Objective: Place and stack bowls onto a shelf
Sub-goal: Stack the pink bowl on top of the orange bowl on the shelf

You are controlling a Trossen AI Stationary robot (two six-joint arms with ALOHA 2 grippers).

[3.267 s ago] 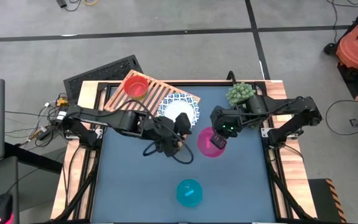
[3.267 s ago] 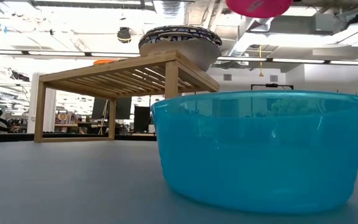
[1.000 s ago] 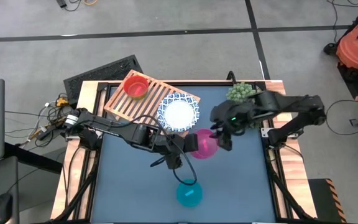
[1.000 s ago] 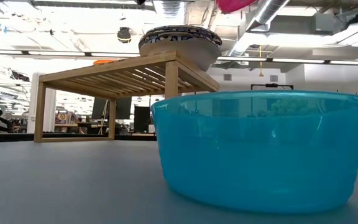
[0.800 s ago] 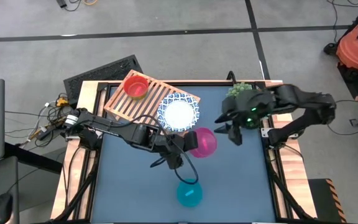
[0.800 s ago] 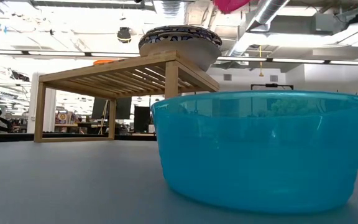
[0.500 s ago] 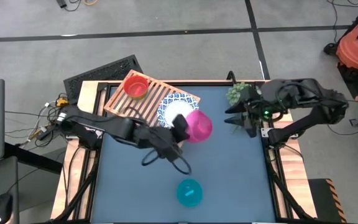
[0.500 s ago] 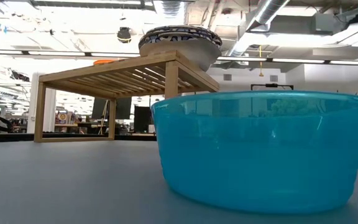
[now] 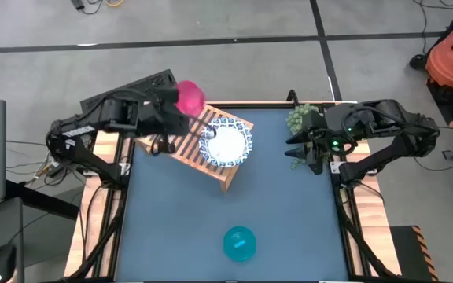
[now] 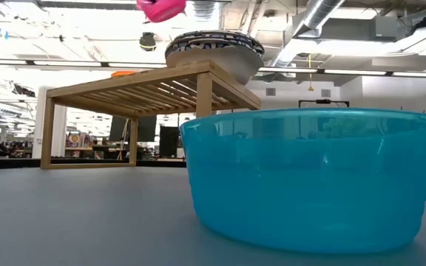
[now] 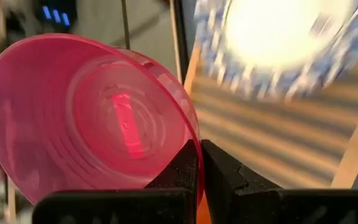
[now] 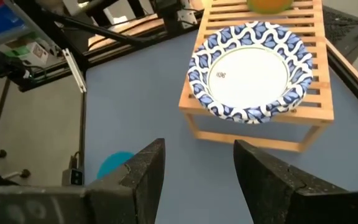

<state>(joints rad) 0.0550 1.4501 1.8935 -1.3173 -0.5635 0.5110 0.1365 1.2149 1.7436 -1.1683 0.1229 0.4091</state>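
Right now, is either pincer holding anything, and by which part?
The left pincer pinches the magenta plastic bowl by its rim, above the slatted wooden shelf. The right pincer is open and empty.

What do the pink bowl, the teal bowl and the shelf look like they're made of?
The pink bowl, pinched in the left claw, looks like glossy translucent plastic: light glows through its wall. The teal bowl also looks like see-through plastic, with a smooth sheen. The shelf appears to be pale, matte, unpainted wood, built from slats and square legs.
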